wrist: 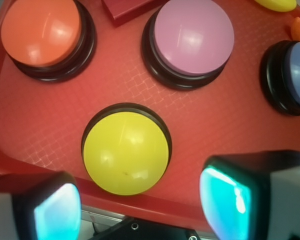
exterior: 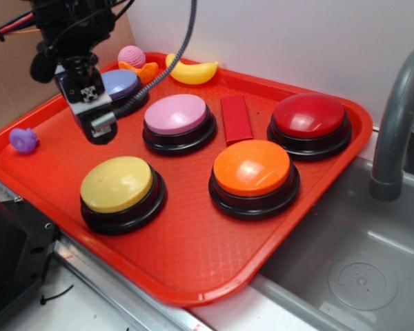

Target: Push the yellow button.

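The gripper [exterior: 96, 127] hangs above the red tray's [exterior: 193, 262] left side, jaws spread and empty. The yellow button [exterior: 117, 183] sits near the tray's front-left corner, apparently untouched; orange button [exterior: 252, 167] to its right.

White wall [exterior: 276, 34] behind — grey sink [exterior: 359, 269] and faucet [exterior: 393, 131] alongside.

A toy-kitchen setup: a grey sink basin [exterior: 359, 269] with a faucet [exterior: 397, 131] beside a red tray [exterior: 193, 262].
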You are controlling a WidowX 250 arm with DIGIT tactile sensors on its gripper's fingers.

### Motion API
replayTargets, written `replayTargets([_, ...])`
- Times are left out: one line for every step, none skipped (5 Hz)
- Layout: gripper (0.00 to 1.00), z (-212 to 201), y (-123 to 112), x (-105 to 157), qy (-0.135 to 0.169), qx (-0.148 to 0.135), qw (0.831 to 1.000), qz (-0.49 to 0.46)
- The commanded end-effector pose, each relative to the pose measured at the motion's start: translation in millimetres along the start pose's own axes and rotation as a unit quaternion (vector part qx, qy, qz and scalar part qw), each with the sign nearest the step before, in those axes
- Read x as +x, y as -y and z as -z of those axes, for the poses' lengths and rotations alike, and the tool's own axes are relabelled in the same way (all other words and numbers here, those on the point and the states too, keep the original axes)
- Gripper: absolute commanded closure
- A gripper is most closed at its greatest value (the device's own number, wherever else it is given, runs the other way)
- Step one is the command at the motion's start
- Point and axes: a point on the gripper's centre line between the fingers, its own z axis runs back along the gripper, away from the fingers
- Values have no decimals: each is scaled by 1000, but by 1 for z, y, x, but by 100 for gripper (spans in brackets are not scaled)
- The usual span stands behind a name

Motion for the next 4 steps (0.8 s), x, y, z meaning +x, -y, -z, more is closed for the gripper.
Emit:
replayTargets([0, -21, 4, 8, 35, -2, 999, 8])
replayTargets([0, -23, 6, 10, 33, -3, 999, 10])
replayTargets([0, -28, 7, 10, 36, -1, 999, 10])
replayTargets([0, -35, 8, 9, 35, 4, 999, 13])
